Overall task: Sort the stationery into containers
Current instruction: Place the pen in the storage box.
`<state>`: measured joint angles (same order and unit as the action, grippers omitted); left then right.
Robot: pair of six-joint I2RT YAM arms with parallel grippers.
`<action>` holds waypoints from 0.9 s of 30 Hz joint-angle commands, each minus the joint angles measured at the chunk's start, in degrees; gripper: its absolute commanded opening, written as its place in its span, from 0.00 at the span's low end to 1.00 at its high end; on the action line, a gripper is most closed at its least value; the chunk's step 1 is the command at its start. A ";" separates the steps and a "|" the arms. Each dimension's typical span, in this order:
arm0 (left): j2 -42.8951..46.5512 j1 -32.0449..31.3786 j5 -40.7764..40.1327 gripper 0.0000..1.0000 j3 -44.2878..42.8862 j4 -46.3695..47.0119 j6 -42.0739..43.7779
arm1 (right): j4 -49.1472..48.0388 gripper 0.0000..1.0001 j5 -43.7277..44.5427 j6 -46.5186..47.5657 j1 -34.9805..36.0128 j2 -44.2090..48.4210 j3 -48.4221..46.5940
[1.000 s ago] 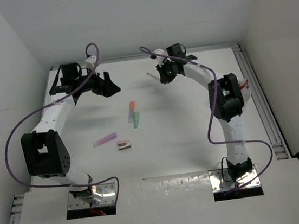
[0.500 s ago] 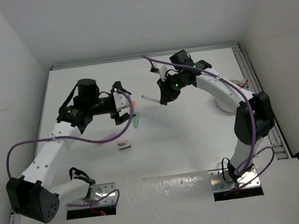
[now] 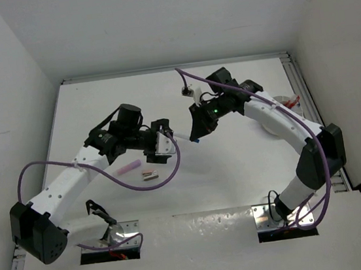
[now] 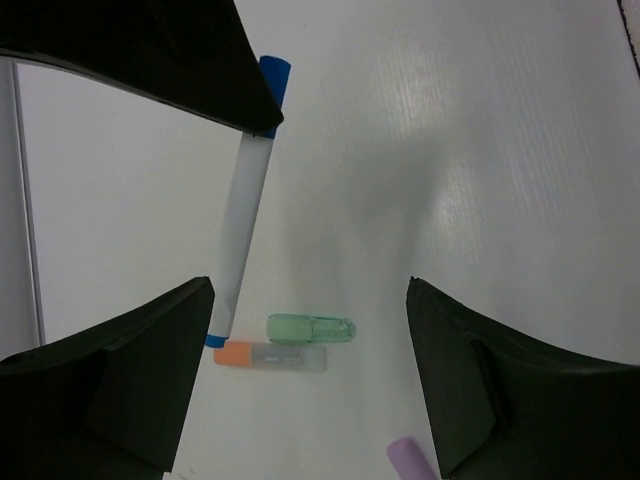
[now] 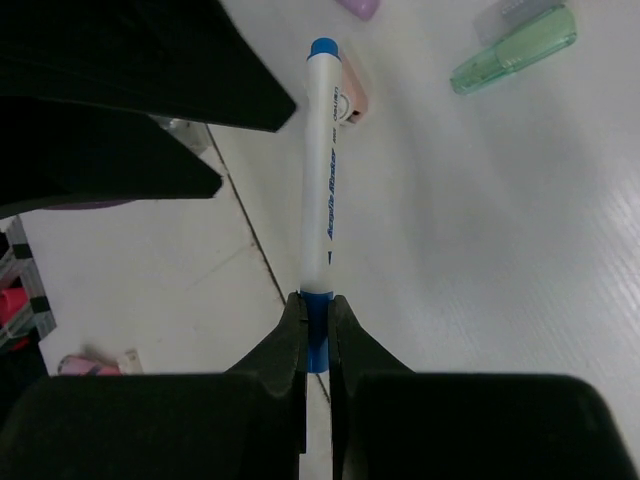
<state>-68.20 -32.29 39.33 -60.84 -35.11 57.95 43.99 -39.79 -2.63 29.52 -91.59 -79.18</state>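
My right gripper (image 5: 317, 300) is shut on the blue end of a thin white pen (image 5: 320, 170) and holds it above the table; in the top view the gripper (image 3: 198, 131) and pen (image 3: 184, 137) are at mid table. My left gripper (image 4: 310, 290) is open and empty, above a green highlighter (image 4: 310, 328) and an orange highlighter (image 4: 270, 355) lying side by side. In the top view the left gripper (image 3: 160, 145) hides both. A pink highlighter (image 3: 130, 167) and the pinkish-brown block (image 3: 149, 174) lie near left. The white tub (image 3: 273, 127) is at the right, partly behind my right arm.
A red-capped pen (image 3: 293, 102) sticks out of the tub. A rail (image 3: 317, 125) runs along the table's right edge. The held pen's tip is close to the left gripper's fingers. White walls close the back and both sides.
My left gripper has swung from the back left to mid table, over the green and orange highlighters. My right gripper has carried the pen nearer and leftward, close to the left gripper.
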 commanded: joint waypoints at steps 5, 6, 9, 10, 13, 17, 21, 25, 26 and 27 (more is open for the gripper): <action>-1.49 -1.63 -5.22 0.84 -0.86 5.67 -1.70 | 1.54 0.00 -4.33 -2.20 2.56 3.96 0.60; -1.84 -2.15 -5.84 0.84 -1.12 5.76 -1.44 | 1.89 0.00 -4.42 -2.20 2.65 4.14 0.78; -2.20 -3.30 -7.95 0.82 -1.56 5.76 -0.57 | 1.98 0.00 -4.86 -2.55 2.83 4.75 0.87; -2.46 -3.56 -8.30 0.80 -1.74 5.06 -0.21 | 2.07 0.00 -5.12 -2.90 2.83 5.10 0.95; -2.72 -4.70 -7.95 0.68 -2.00 2.42 1.63 | 1.80 0.00 -5.56 -3.96 3.00 5.63 0.52; -2.11 -6.29 -8.39 0.24 -2.00 0.66 2.43 | 1.80 0.00 -5.48 -4.66 2.91 6.25 -0.27; -1.14 -6.47 -8.66 0.00 -2.53 2.59 -3.27 | 1.98 0.30 -3.19 -4.92 1.78 6.34 -5.17; -0.44 -3.32 -3.92 0.00 -4.20 6.45 -20.62 | -1.52 0.63 -1.52 -8.87 -4.97 5.90 -13.53; -0.26 -2.78 -2.52 0.00 -4.37 8.72 -24.25 | -2.75 0.65 -1.61 -11.58 -6.39 5.99 -15.37; 0.00 -2.43 -2.33 0.00 -4.38 10.40 -28.03 | -4.07 0.67 -1.43 -13.08 -9.01 6.16 -15.74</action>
<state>-70.85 -36.56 32.71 -62.28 -31.42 44.53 45.95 -42.15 -10.59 25.71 -87.33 -90.02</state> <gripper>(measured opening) 0.227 0.660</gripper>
